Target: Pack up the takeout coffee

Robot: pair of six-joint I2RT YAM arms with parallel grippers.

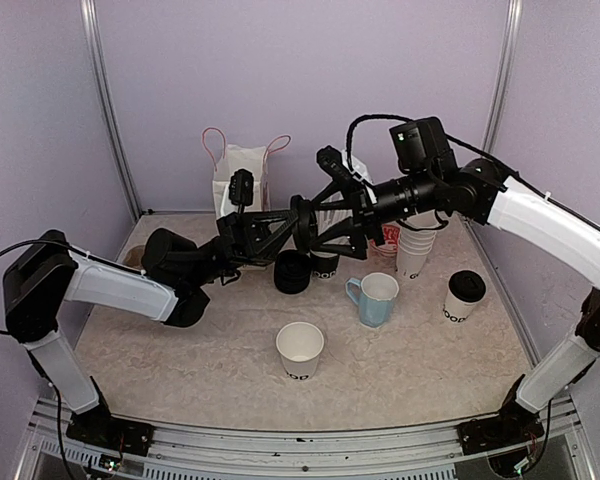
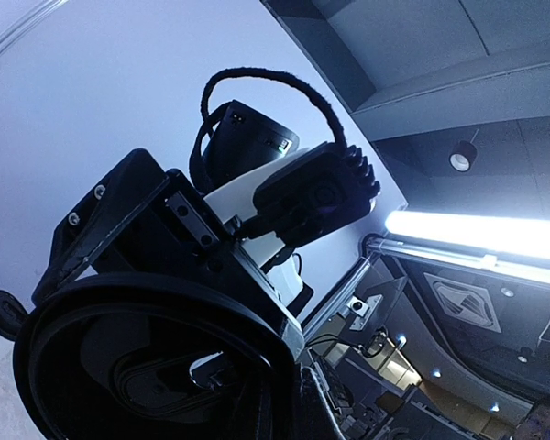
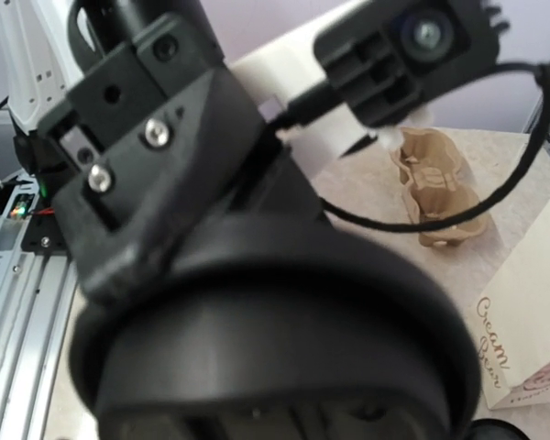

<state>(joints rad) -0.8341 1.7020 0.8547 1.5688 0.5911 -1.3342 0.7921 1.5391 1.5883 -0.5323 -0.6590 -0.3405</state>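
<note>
Left jaws: the left gripper point(image 1: 268, 236) has its jaws together, pinched, as far as the wrist views show, on the rim of a round black plastic lid point(image 3: 275, 339).
Right jaws: the right gripper point(image 1: 325, 215) has its jaws spread wide at the same lid. Whether its pads bear on it I cannot tell.
Lid: it sits between the two grippers, over the back middle of the table, and fills the foreground of both wrist views.
Open cup: a small white paper cup with black print near its base point(image 1: 300, 350) stands lidless at the front middle, well apart from both grippers.
Lidded cup: a like printed cup with a black lid on point(image 1: 465, 296) stands upright towards the right edge, near a light-blue handled mug point(image 1: 375, 298).
Handling: the cups are probably light, thin-walled and easy to crush or tip. The lid looks stiff at the rim but slick.
Hold: a cup is likely best taken around its upper wall just under the rim, with a gentle squeeze, and the lid by its rim.
Around: a stack of plain white cups point(image 1: 415, 248), a white paper bag with pink handles point(image 1: 242, 178) at the back, and a brown moulded-pulp cup carrier point(image 3: 440, 192).
</note>
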